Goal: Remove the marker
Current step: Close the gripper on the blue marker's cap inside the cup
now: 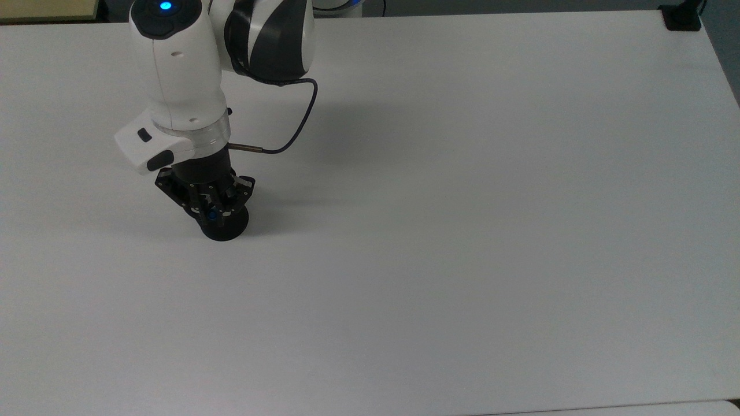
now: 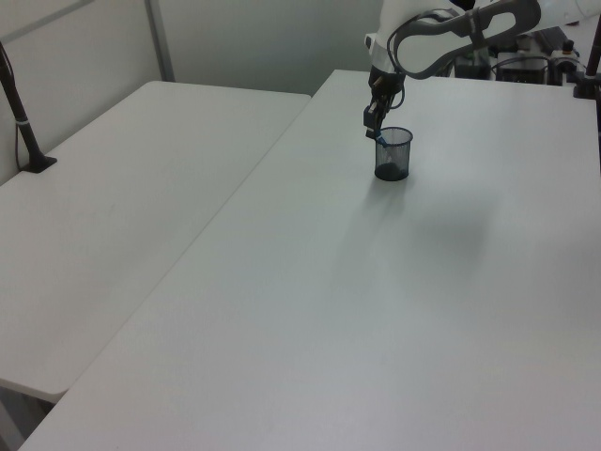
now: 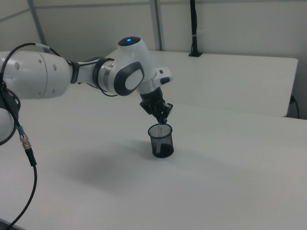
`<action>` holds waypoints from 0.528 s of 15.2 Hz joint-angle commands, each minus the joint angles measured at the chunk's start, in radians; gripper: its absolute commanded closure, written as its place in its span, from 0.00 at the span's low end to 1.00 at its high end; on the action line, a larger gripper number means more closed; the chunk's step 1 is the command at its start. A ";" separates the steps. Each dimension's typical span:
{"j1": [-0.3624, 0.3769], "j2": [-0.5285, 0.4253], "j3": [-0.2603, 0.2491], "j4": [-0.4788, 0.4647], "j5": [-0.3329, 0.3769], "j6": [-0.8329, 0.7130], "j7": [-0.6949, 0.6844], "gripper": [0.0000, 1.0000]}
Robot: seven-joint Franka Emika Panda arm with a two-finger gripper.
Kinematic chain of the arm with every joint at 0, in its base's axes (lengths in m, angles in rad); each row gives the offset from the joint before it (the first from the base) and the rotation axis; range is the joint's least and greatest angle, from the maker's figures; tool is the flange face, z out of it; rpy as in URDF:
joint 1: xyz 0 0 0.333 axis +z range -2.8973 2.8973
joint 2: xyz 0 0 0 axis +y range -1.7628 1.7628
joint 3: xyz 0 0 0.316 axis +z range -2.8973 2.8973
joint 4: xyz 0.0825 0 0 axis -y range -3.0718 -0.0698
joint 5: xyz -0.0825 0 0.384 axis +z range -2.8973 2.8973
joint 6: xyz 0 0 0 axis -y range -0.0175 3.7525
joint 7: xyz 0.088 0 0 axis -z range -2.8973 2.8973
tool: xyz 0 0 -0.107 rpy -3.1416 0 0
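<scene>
- Gripper [image 1: 212,215] pinched on the marker [image 1: 213,215] — blue cap up, tilted in the black mesh cup [image 3: 161,141]
- Cup upright on white table [image 1: 462,231]; at 9 o'clock in top view

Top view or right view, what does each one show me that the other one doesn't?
Top view: looking down, the marker's blue tip pinched in the hand, and a black mount at the table's corner. Right view: the cup's see-through mesh side, plus a second table with a black post behind. Both: the white arm, its blue light, and the hand above the cup.
</scene>
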 commanded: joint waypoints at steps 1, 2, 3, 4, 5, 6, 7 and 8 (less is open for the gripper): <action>0.005 -0.013 -0.009 -0.011 0.006 0.016 -0.014 0.88; 0.004 -0.015 -0.009 -0.010 0.006 0.016 -0.016 0.91; 0.002 -0.018 -0.011 -0.010 0.008 0.016 -0.017 0.93; -0.002 -0.022 -0.011 -0.010 0.008 0.014 -0.017 0.94; -0.005 -0.028 -0.011 -0.008 0.008 0.012 -0.019 0.94; -0.007 -0.031 -0.014 -0.007 0.011 0.011 -0.017 0.94; -0.007 -0.037 -0.017 0.003 0.015 0.009 -0.017 0.94; -0.012 -0.044 -0.017 0.012 0.018 0.008 -0.016 0.94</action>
